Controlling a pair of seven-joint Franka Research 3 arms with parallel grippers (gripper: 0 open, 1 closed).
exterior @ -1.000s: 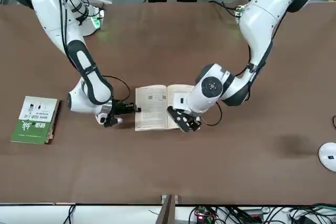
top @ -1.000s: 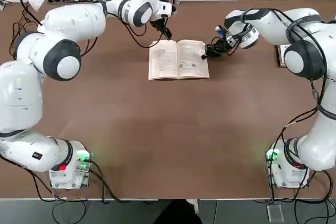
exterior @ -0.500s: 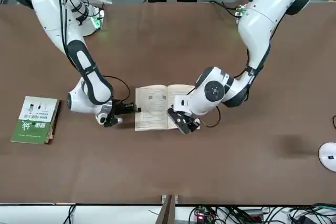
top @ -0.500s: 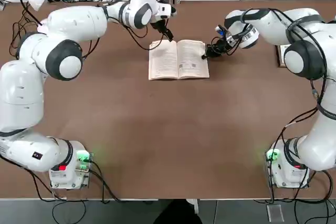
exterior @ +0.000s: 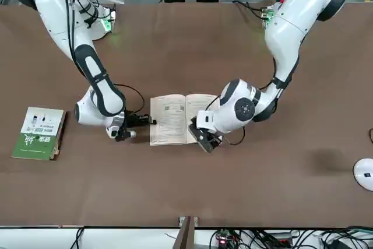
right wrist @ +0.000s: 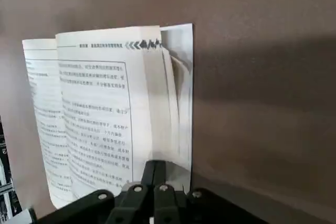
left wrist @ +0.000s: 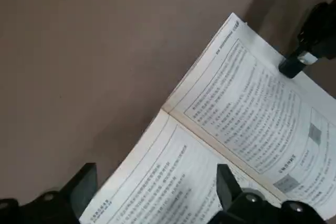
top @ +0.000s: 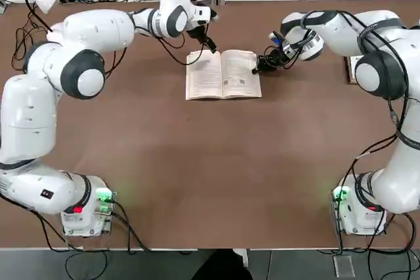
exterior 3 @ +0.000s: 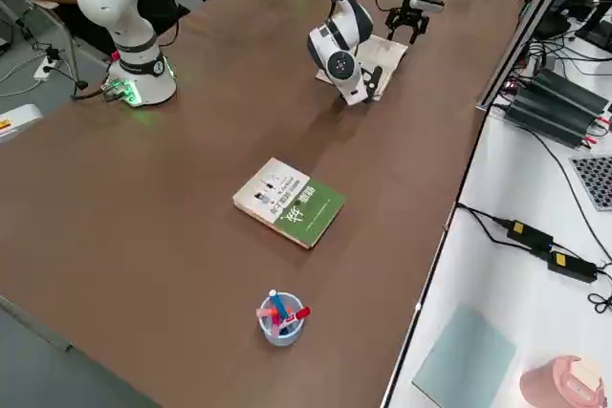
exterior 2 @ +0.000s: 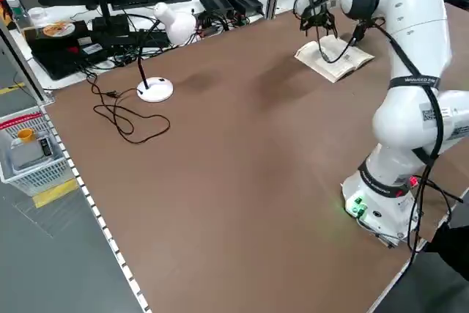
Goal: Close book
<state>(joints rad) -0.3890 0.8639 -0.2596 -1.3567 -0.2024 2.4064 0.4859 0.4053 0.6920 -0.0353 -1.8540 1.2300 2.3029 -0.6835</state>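
cream pages are lying wide open: the book [top: 223,75] is resting flat on the brown table [top: 216,175], near the far middle, spine running away from the robot. the right gripper [top: 258,65] is sitting where it was a second ago, fingers pinched together at the middle of the right page's outer edge; the right wrist view shows them closed at the page edge, though whether paper is actually caught between them i cannot tell. the change is on the other side: the left gripper [top: 209,42] is drifting a touch farther out past the book's far left corner, its wrist rolling over, fingers spread with the left page showing between them. that reads as repositioning, not closing. no page is lifting yet, so the fold-over is looking entirely undone. the green-and-white book [exterior: 39,132] is lying well apart.
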